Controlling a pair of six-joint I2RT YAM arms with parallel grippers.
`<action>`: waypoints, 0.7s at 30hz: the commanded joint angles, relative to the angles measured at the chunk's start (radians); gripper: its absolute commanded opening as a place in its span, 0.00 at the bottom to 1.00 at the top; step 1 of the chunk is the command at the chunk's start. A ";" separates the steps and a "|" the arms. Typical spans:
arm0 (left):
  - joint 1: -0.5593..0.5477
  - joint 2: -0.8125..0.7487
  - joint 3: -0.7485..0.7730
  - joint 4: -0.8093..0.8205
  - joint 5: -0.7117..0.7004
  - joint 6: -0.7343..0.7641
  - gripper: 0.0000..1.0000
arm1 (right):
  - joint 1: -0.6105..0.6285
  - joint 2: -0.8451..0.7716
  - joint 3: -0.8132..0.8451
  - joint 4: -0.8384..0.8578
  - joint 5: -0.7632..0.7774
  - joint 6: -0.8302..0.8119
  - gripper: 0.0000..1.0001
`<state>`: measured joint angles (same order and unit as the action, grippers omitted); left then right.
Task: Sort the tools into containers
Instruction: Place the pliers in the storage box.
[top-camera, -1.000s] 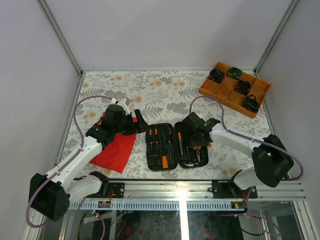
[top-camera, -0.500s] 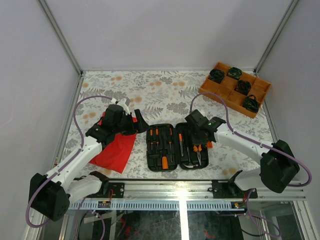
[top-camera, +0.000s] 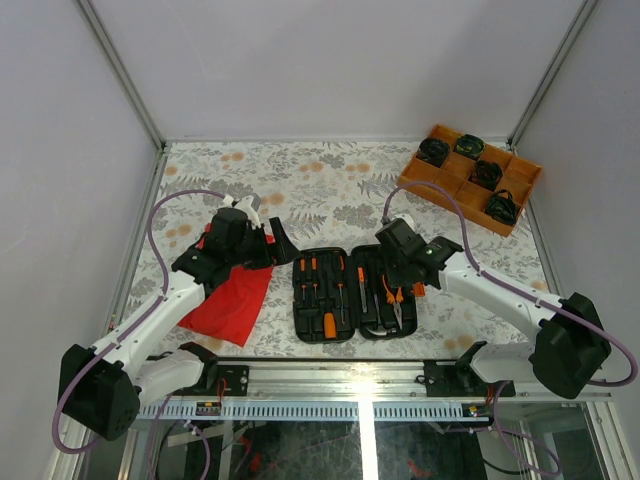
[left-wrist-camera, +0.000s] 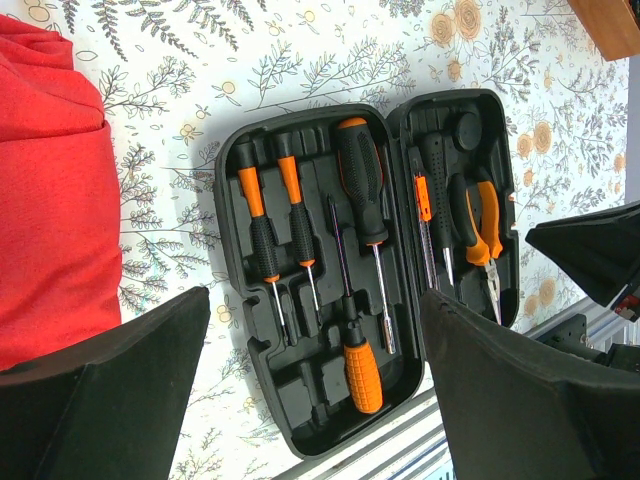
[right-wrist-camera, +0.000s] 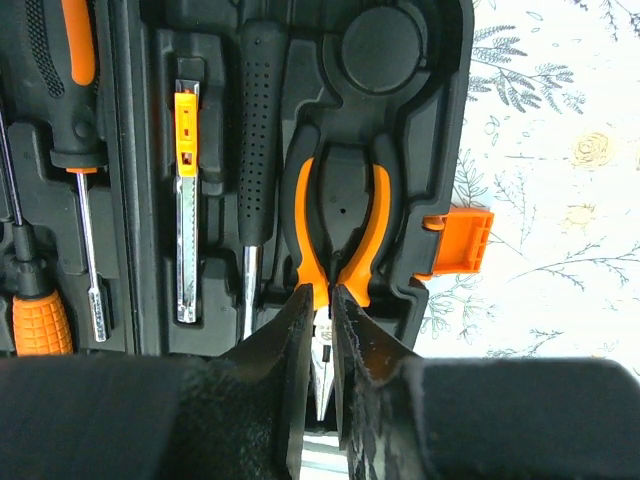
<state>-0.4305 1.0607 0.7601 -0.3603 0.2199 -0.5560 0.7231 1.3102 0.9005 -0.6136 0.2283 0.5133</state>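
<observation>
Right wrist view looks straight down on the right half of the open tool case (right-wrist-camera: 445, 120), where the pliers (right-wrist-camera: 303, 235) lie in their moulded slot beside a black-handled tool (right-wrist-camera: 260, 120) and a small orange knife (right-wrist-camera: 185, 150). The right gripper (right-wrist-camera: 322, 300) hangs over the pliers' joint with its fingers drawn almost together. Only a slit shows between them, with the steel nose in it. They look to be above the pliers rather than clamped on them, though this is hard to judge from the angle.

From the left wrist, the left gripper (left-wrist-camera: 315, 295) hovers over the case's other half with its fingers wide apart and holding nothing. The screwdrivers (left-wrist-camera: 360, 190) lie in their slots below it. In the top view the red cloth (top-camera: 235, 300) lies under the left arm.

Every tool I can see is in the case, so the sorting looks close to done, with the pliers in their slot, not in hand. The next move probably calls for the right gripper to open and go down to the pliers, without catching the orange latch (right-wrist-camera: 462, 240). The lid could then be folded shut.
</observation>
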 joint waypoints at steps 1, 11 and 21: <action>0.007 -0.013 0.019 0.014 -0.004 0.005 0.84 | -0.005 -0.026 0.002 0.036 0.055 -0.025 0.19; 0.007 -0.013 0.022 0.010 -0.005 0.002 0.84 | -0.006 0.034 -0.006 0.023 0.029 -0.020 0.43; 0.008 -0.012 0.028 0.005 -0.006 0.005 0.84 | -0.007 0.068 -0.059 0.019 -0.071 0.036 0.63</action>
<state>-0.4305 1.0607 0.7601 -0.3603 0.2199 -0.5560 0.7223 1.3743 0.8635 -0.5957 0.1989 0.5167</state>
